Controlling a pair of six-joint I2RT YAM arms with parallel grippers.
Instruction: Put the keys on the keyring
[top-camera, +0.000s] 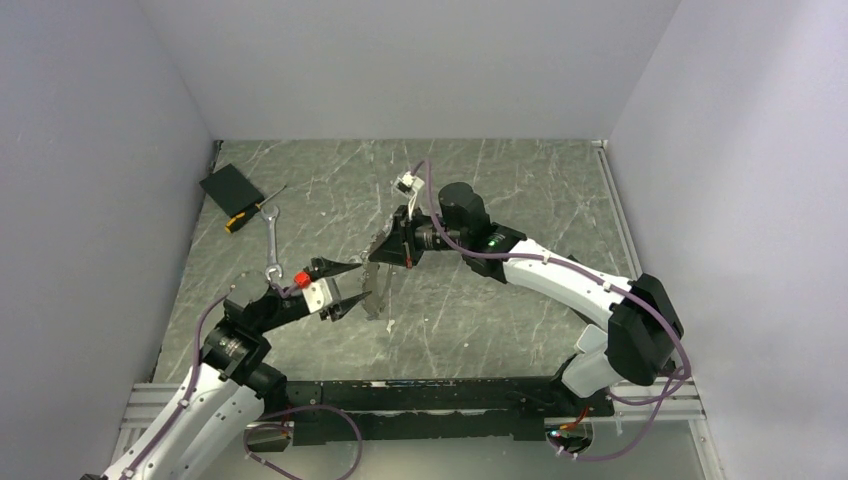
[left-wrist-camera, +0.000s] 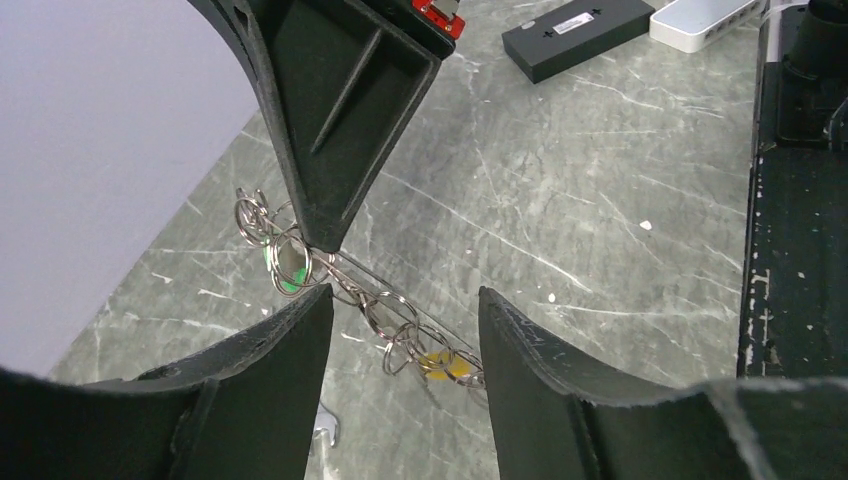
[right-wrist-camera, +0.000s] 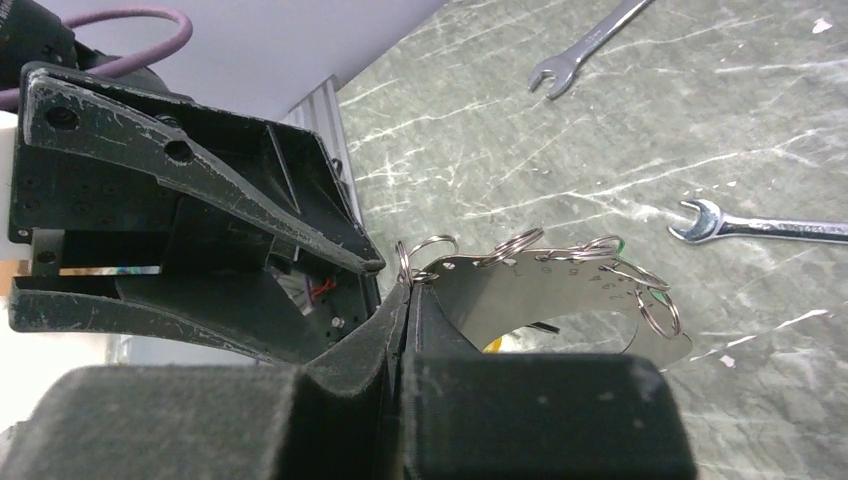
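Observation:
The keyring (right-wrist-camera: 560, 285) is a curved silvery loop carrying several small split rings. My right gripper (right-wrist-camera: 405, 292) is shut on its end and holds it above the table, so it hangs down in the top view (top-camera: 378, 292). A green key head (left-wrist-camera: 287, 272) and a yellow key head (left-wrist-camera: 442, 366) show among the rings. My left gripper (left-wrist-camera: 400, 300) is open, its fingertips (left-wrist-camera: 318, 298) on either side of the keyring (left-wrist-camera: 385, 312) without touching it. In the top view it (top-camera: 355, 283) sits just left of the right gripper (top-camera: 383, 252).
Two silver spanners lie on the table (right-wrist-camera: 590, 45) (right-wrist-camera: 760, 226); one shows in the top view (top-camera: 272, 240). A black box (top-camera: 230, 187) and a screwdriver (top-camera: 250, 213) lie at the far left. A black battery box (left-wrist-camera: 590, 28) and a white device (left-wrist-camera: 700, 14) lie near the arm rail.

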